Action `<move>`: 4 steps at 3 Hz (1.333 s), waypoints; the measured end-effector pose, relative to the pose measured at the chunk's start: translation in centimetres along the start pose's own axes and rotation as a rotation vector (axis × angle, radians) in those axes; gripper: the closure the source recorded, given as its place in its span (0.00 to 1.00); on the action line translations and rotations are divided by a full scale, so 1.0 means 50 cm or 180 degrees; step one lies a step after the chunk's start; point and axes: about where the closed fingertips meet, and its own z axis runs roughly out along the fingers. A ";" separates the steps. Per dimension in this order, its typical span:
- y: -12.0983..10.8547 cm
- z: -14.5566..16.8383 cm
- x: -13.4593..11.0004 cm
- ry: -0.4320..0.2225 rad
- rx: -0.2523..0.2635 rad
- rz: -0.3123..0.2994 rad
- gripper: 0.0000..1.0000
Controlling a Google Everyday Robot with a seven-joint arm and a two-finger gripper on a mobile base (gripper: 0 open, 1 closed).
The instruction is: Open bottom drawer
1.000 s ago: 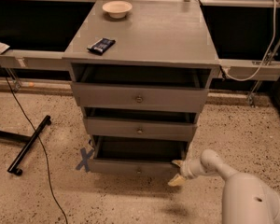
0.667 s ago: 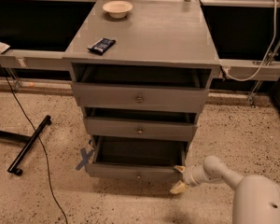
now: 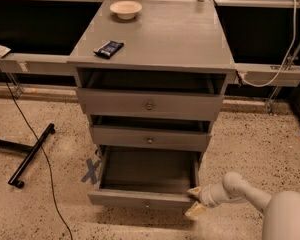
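Gripper: the gripper (image 3: 194, 202) sits low near the floor, on an arm coming in from the right.
Fingers: the fingers (image 3: 195, 191) are spread moderately, one above the other. The upper tip touches the right end of the drawer front. I cannot tell if they pinch it.
Change: the bottom drawer (image 3: 140, 198), running left from the fingers, has slid further out than a second ago, and more of its plank floor shows.
Meaning: the opening looks about done.
Beyond: the middle drawer (image 3: 150, 138) and top drawer (image 3: 149, 104) are above and behind the fingers.
Surface: a bowl (image 3: 126, 9) and a dark packet (image 3: 109, 48) lie far up-left.
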 end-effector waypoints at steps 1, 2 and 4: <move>-0.012 -0.041 -0.069 -0.0222 0.0068 -0.0228 0.16; -0.028 -0.078 -0.154 -0.0411 0.0135 -0.0524 0.21; -0.112 -0.006 -0.220 -0.0367 0.0284 -0.0741 0.69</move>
